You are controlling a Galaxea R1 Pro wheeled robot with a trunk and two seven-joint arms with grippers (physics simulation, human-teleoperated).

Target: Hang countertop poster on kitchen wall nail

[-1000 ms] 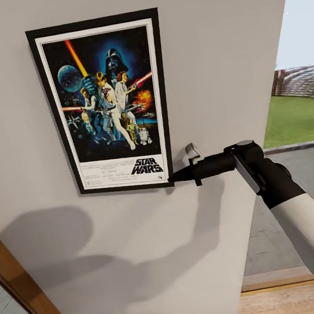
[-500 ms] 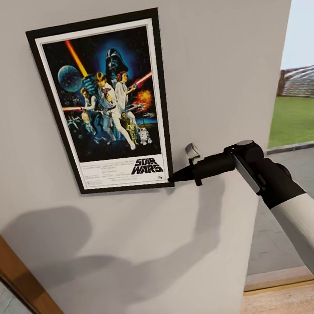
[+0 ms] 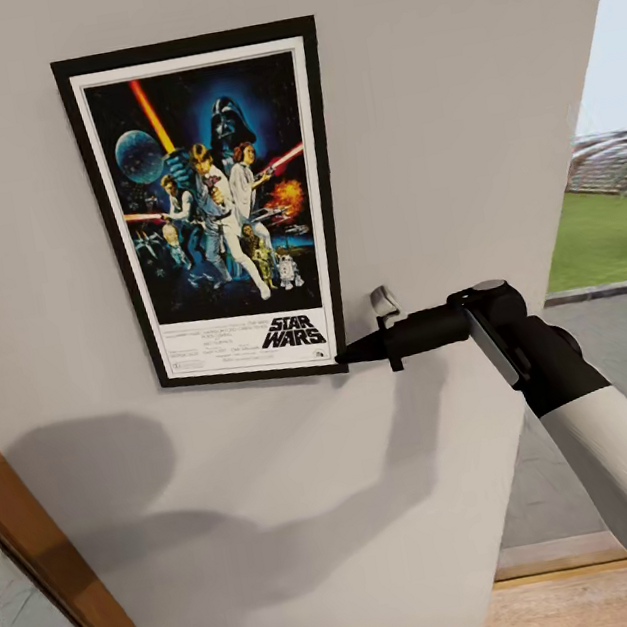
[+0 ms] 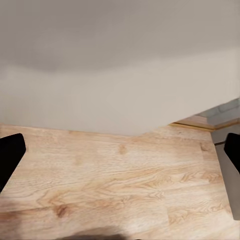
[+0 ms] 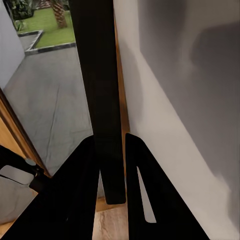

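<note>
The poster (image 3: 211,208), an upright Star Wars print in a black frame, is held up in front of the grey wall (image 3: 419,84). My right gripper (image 3: 345,355) is shut on the frame's lower right corner, its arm reaching in from the right. In the right wrist view the black frame edge (image 5: 100,75) runs between the two fingers of that gripper (image 5: 111,137). My left gripper (image 4: 120,150) hangs open over the wooden floor (image 4: 120,185), with nothing between its fingers. The kitchen countertop is out of view, and no nail is visible.
A wooden door frame (image 3: 50,568) slants up the lower left. Right of the wall's edge an opening shows grey paving (image 3: 603,349) and grass (image 3: 615,235). Wood flooring (image 3: 602,602) runs along the wall's foot.
The view has swung slightly: the wall's right edge and the door frame have slid right. The poster and my right gripper keep the same place and hold.
</note>
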